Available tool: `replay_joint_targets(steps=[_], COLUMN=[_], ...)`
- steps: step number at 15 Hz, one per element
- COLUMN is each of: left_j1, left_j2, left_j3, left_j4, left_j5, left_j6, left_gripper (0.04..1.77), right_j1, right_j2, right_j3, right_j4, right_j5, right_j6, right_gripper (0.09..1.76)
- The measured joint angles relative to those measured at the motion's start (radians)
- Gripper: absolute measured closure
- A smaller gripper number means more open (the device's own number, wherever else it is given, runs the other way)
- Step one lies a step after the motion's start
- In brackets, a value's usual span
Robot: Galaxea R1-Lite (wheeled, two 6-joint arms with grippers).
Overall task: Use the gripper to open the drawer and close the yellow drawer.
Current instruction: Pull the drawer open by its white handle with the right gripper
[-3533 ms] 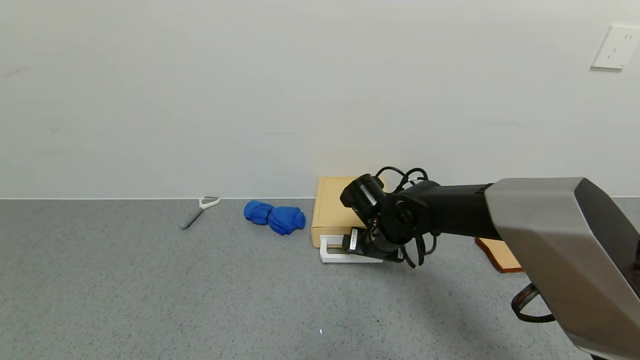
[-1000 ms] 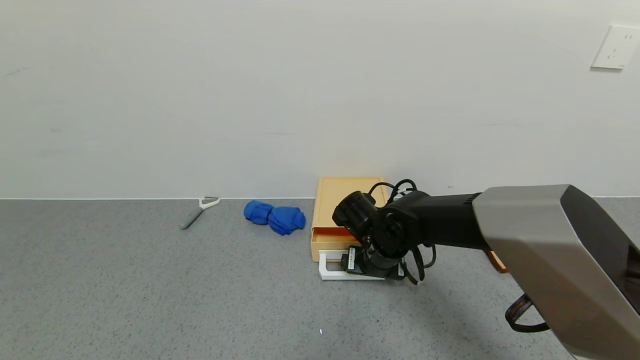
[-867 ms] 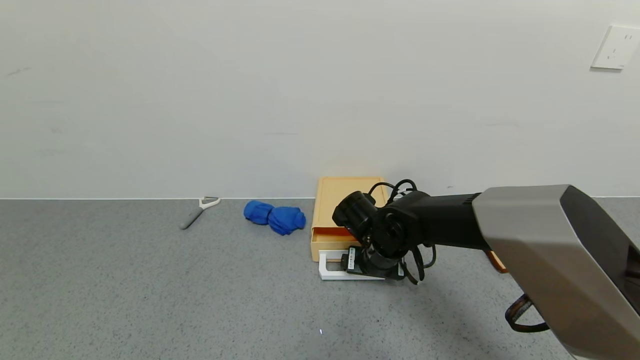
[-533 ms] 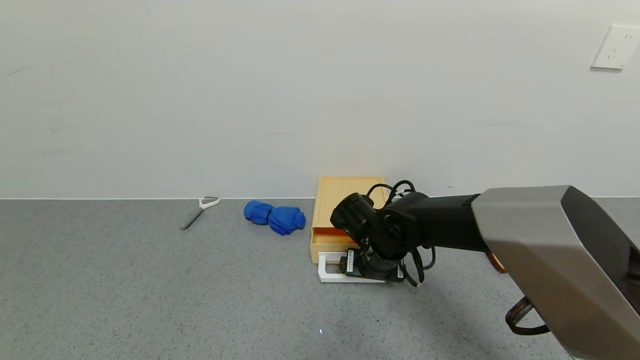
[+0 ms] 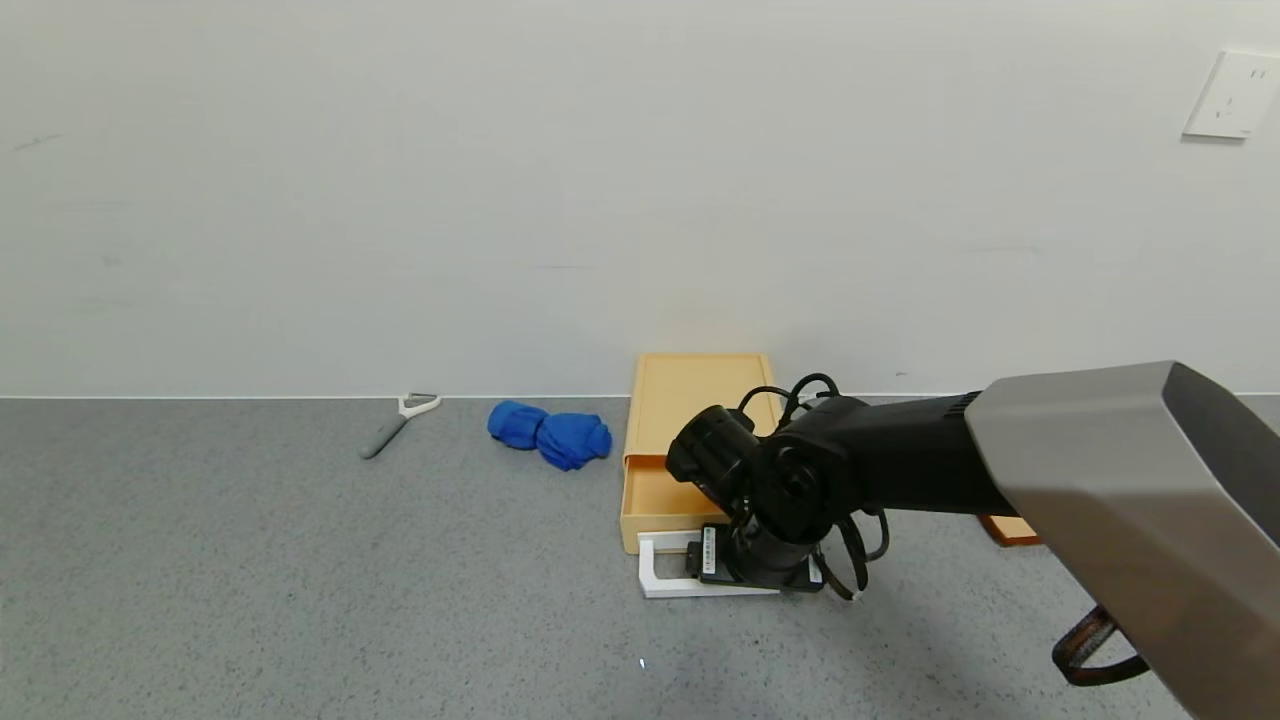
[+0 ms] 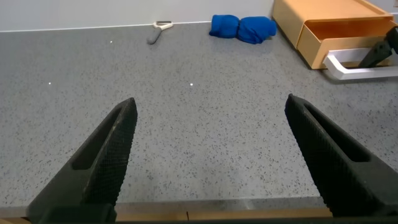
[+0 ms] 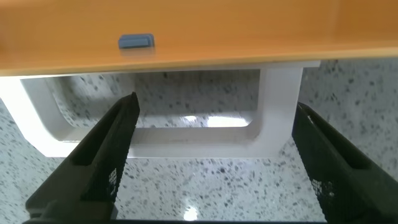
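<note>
We are seeing the right tool [image 5: 755, 575] sitting low on the desk [image 5: 300, 580] at the white loop handle [image 5: 665, 580]. In its wrist view the fingers [image 7: 106, 162] are standing wide apart and gripping nothing. The handle bar is lying crosswise between them. We cannot tell whether a finger is touching or hooking it, since the wrist is blocking that spot in the head view.

The drawer [image 5: 655, 495] is sticking partly out of the yellow box [image 5: 690, 390], whose back is sitting against the wall. The handle's long axis is running left-right, and the slide axis is running from the wall toward the robot. So we are judging that closing is calling for a straight push away from the robot, square on the drawer front.

The right arm is much nearer. The left tool [image 6: 211, 162] is hovering well apart over bare desk, also spread wide and empty.

For room, open desk is lying in front of the handle. A blue cloth [image 5: 550, 433] is lying near the box's left side, and a brown board [image 5: 1010, 528] is lying off to the right, both outside the slide path. An off-centre push is risking skewing the box.
</note>
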Motion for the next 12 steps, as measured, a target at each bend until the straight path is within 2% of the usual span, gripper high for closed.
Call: replay_joint_targets(steps=[5, 7, 12], left_j1=[0.000, 0.000, 0.000], left_j2=[0.000, 0.000, 0.000], left_j3=[0.000, 0.000, 0.000], left_j4=[0.000, 0.000, 0.000], left_j5=[0.000, 0.000, 0.000], left_j6=[0.000, 0.000, 0.000], left_gripper=[0.09, 0.09, 0.09], right_j1=[0.016, 0.027, 0.049], right_j2=[-0.043, -0.054, -0.071], right_j3=[0.076, 0.099, 0.134], right_j4=[0.000, 0.013, 0.009], right_j5=[-0.001, 0.035, 0.054], right_j6=[0.001, -0.001, 0.053], right_gripper=[0.14, 0.14, 0.14])
